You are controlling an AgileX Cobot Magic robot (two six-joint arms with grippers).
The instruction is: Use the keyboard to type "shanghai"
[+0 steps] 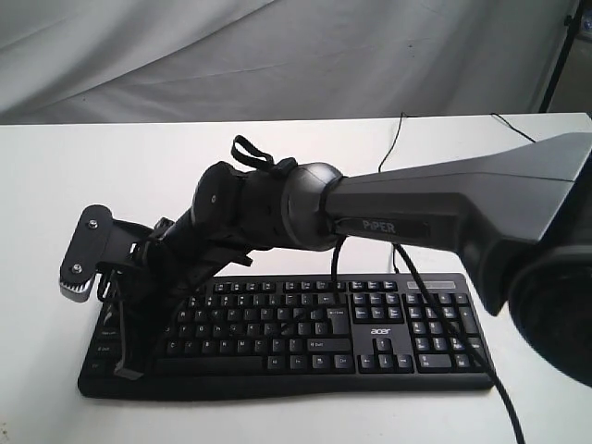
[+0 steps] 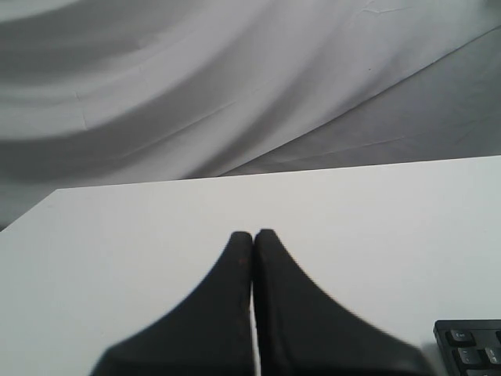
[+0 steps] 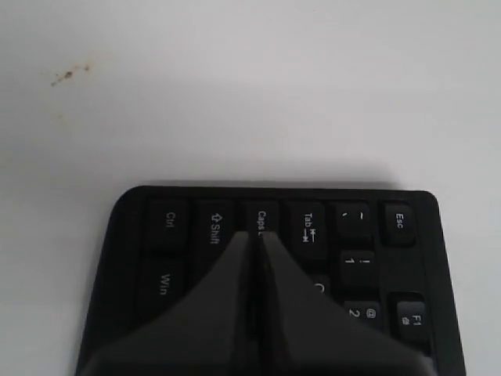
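Reaching across the keyboard, lower middle of the exterior frame, right gripper is closed into one poking tip near Caps Lock. Left gripper is closed too, parked clear over the bench.

The right gripper, jaws pressed together, has its tips over the Caps Lock key at the left end of the keyboard, which lies on a white table.
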